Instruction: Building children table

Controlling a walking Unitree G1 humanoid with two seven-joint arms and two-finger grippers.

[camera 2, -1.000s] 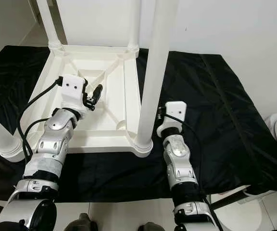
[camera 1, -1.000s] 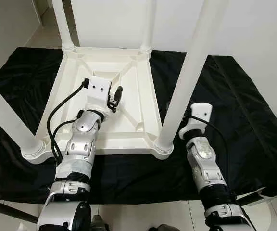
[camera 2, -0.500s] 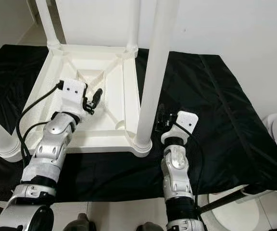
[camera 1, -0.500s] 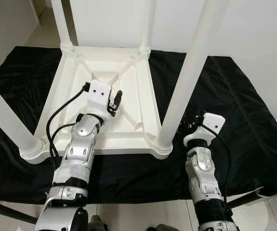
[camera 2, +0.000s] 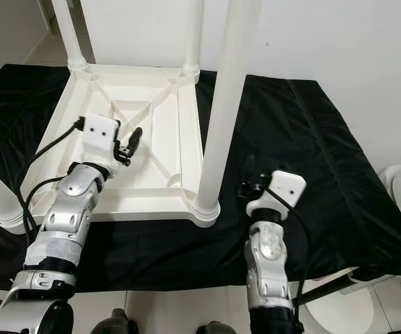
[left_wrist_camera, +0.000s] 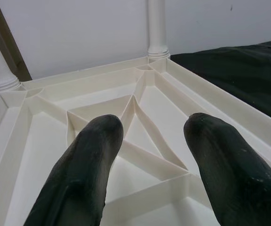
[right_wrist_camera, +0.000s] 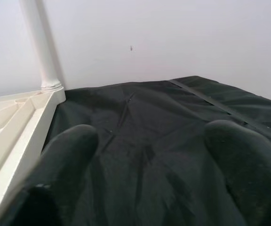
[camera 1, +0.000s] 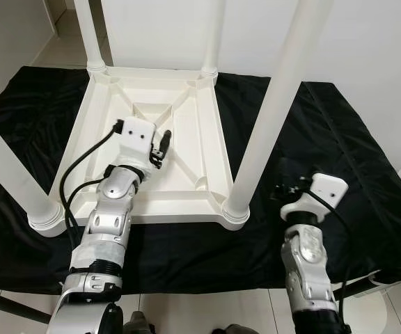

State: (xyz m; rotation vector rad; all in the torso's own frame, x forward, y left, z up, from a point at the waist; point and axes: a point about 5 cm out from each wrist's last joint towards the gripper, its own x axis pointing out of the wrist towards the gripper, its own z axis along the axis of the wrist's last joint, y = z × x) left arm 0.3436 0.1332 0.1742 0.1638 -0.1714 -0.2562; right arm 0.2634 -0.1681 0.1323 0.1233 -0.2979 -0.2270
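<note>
Left gripper [camera 1: 160, 145]: released, fingers [left_wrist_camera: 83, 174] spread with nothing between them, poised above the ribbed underside of the table [camera 1: 186, 198].
Right gripper [camera 2: 250, 178]: released, fingers [right_wrist_camera: 241, 162] apart, over the black cloth [camera 1: 340, 139], just beside the near right leg [camera 1: 266, 115].
Table position: upside down on the cloth, all four legs pointing up, apparently seated in their corner sockets.
Risk, near right leg: a sideways knock from the right arm could loosen or tilt it if it is not fully pushed home.
Risk, cloth: loose, creased fabric could slide or snag under a finger, shifting the table.
Risk, cable [camera 1: 82, 163]: could catch on the table's rim.
Materials: table of smooth white moulded plastic with diagonal stiffening ribs; legs round, tapered, ringed collars at the base; cloth matt black with a stitched seam.
</note>
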